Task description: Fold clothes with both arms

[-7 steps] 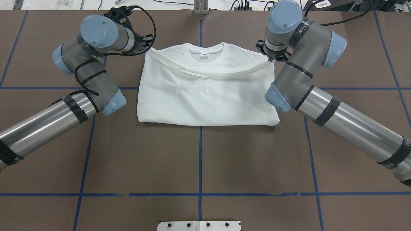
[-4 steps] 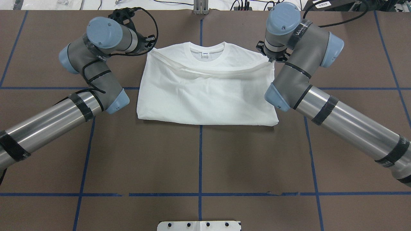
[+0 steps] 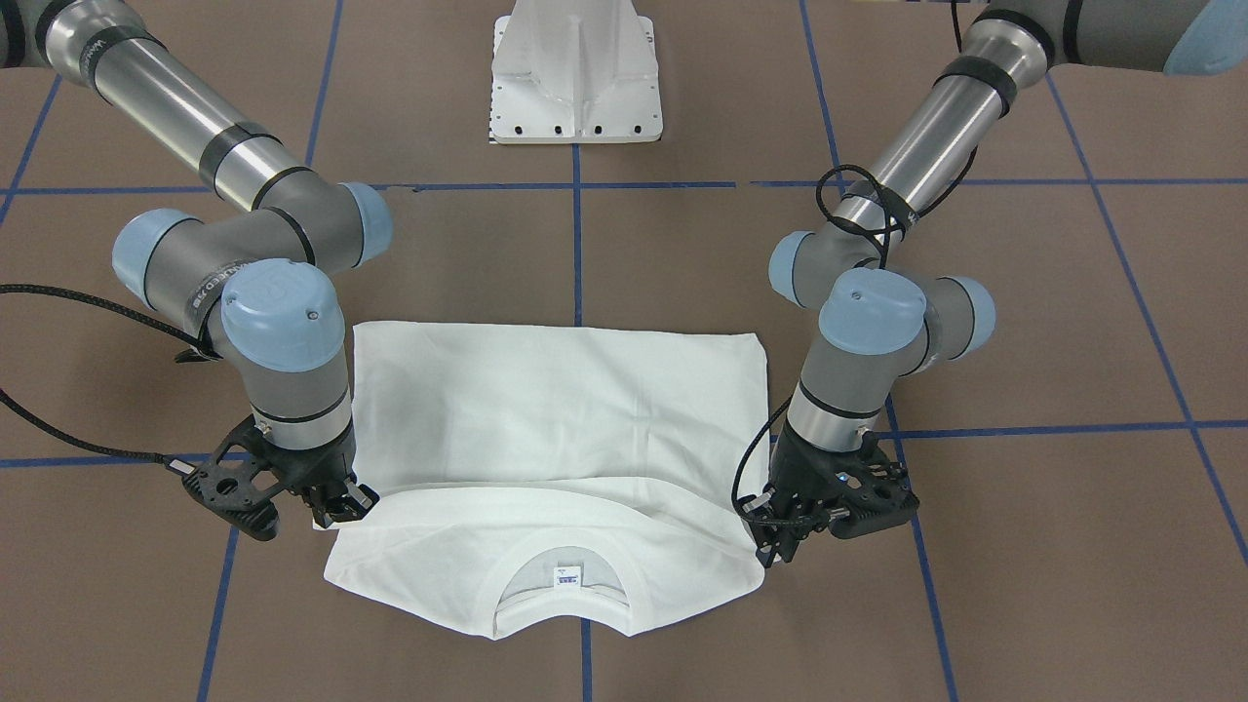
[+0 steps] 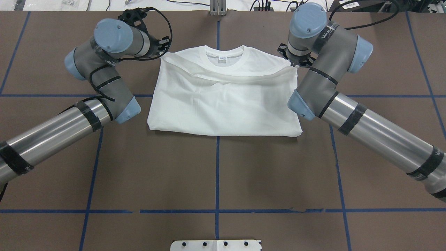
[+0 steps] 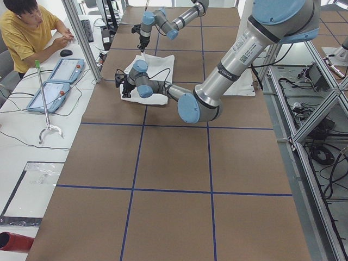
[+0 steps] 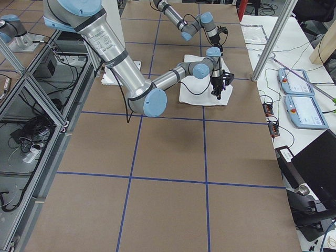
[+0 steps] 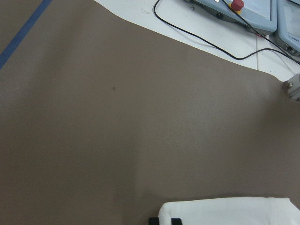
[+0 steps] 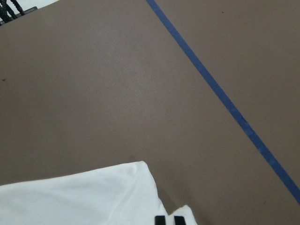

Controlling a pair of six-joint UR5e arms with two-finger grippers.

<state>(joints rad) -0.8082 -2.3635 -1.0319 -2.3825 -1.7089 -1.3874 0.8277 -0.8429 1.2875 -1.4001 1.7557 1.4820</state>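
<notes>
Folding a white T-shirt [image 4: 223, 104] on the brown worktop [image 4: 223, 174], with its lower half being carried up over the chest toward the collar [image 4: 223, 55]. Keeping the grippers at both ends of the carried edge: with the left gripper [image 3: 772, 534] starting to open on the cloth at one corner and the right gripper [image 3: 346, 505] pressed together on the cloth at the other, each wrist view showing paired fingertips close together against white fabric. Keeping the garment spread between the two grippers, with the fold line on the robot's side of both and the collar and neck label [image 3: 566, 576] just beyond them, not yet covered. Holding the edge a little slack, so sagging toward the fold line midway between the grippers. Risking, judging from here, a crooked fold: by releasing with that sag in place (a curved, rucked edge), by advancing one gripper ahead of the other (a skewed top layer), or by pulling outward (dragging the lower layer across the worktop, or slipping a corner out of a thin pinch). Differing from a second earlier in the left gripper, now sitting slightly inward, its elbow following; in the right gripper, hardly at all; in the carried edge, now showing one smoother band instead of two thin ridges; and in the fold-line corner on the left gripper's side, now lying slightly farther outward.
</notes>
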